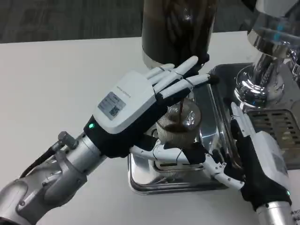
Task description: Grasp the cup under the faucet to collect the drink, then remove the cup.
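While dark drink streams into the cup point(177, 125) standing on the steel tray point(140, 180), we judge filling underway: our right hand point(243, 161) is open beside the cup, our left hand point(140, 105) rests spread above it, and withdrawal must wait.

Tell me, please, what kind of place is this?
Probably a drink-serving station, perhaps an office: a dark drink dispenser pours into a clear cup over a steel drip tray on a white table.
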Controlling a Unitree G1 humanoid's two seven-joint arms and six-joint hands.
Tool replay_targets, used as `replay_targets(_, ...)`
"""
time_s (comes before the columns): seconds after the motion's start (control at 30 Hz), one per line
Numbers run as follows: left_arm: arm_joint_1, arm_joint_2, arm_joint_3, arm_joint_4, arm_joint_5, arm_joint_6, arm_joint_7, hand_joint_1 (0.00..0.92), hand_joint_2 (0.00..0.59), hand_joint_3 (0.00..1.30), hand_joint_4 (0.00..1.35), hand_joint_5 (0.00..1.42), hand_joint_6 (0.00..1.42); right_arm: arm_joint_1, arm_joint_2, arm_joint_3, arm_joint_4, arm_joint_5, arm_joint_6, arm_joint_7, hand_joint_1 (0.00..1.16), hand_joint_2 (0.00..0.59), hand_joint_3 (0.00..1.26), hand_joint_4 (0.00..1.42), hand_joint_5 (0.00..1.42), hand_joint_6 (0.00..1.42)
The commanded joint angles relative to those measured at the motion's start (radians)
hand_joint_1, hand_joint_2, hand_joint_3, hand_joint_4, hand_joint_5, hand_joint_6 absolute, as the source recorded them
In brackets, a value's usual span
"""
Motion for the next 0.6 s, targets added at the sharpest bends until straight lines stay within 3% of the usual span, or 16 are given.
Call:
replay_targets(0.03,0.035,0.005,-0.046,-0.002,0.042,-0.017,-0.034,0.0,0.126,0.21,0.06,0.25,0.2,-0.04,0.008,-0.028,0.07,0.12,-0.087,0.078,0.5,0.231,0.0,0.0,0.0,0.21)
replay_targets(0.27,0.033,0.005,-0.047,-0.003,0.04,-0.014,-0.032,0.0,0.139,0.23,0.06,0.26,0.2,-0.119,0.011,-0.045,0.185,0.202,-0.169,0.164,0.55,0.22,0.0,0.0,0.0,0.2)
replay_targets(0.6,0.03,0.008,-0.04,0.013,0.013,-0.02,-0.032,0.0,0.16,0.24,0.07,0.27,0.2,-0.204,0.025,-0.072,0.332,0.26,-0.256,0.216,0.57,0.216,0.0,0.0,0.0,0.18)
